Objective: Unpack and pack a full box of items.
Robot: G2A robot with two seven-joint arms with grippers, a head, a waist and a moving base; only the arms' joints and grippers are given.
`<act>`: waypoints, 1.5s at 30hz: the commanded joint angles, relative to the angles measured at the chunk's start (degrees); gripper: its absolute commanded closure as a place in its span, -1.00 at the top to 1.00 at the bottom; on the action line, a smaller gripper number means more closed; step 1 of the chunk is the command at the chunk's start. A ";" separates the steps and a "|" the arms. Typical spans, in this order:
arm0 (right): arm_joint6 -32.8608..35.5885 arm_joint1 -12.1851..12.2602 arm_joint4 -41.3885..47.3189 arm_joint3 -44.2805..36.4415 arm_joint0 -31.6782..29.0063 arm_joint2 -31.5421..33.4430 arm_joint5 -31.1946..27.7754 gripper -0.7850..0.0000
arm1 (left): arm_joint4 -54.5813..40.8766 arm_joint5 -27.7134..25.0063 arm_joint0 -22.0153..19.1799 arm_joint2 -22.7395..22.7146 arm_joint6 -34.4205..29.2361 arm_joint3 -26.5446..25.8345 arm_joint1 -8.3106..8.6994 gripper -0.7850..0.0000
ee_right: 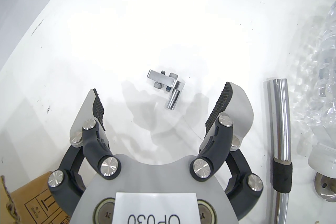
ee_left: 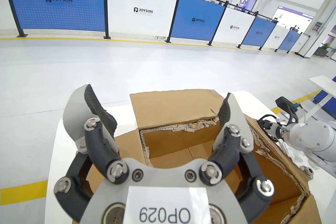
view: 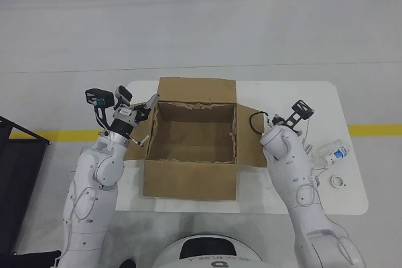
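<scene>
Left tool (ee_left: 159, 101) hangs at the box's left edge, fingers spread, holding nothing. The box (view: 191, 179) sits mid-counter with its flaps open and looks empty inside, so I'd say the unpacking is pretty much done. Right tool (ee_right: 160, 92) is spread wide too, hovering over a small bracket (ee_right: 166, 86) on the counter (ee_right: 157, 12), with a tube (ee_right: 279, 120) and bottle (view: 335, 153) nearby. The whole packing half looks left to do.

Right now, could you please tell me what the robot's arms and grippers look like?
The left arm and right arm have smooth white rounded shells. The left gripper and right gripper match: curved silver-grey fingers with black ribbed pads, black links, silver screws and a white printed label. A black cable loops at the right wrist.
</scene>
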 commanded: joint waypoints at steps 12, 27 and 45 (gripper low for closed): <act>-1.01 -0.75 2.72 11.31 6.47 0.77 0.75 0.40 | -0.01 0.00 0.00 0.00 0.00 0.00 0.00 1.00; -2.19 -0.61 3.13 7.88 4.28 2.63 0.83 -0.65 | -0.01 0.00 0.00 0.00 0.00 0.00 0.00 1.00; 1.27 0.51 2.79 -4.95 -3.54 6.89 -1.08 -1.00 | -0.01 0.00 0.00 0.00 0.00 0.00 0.00 1.00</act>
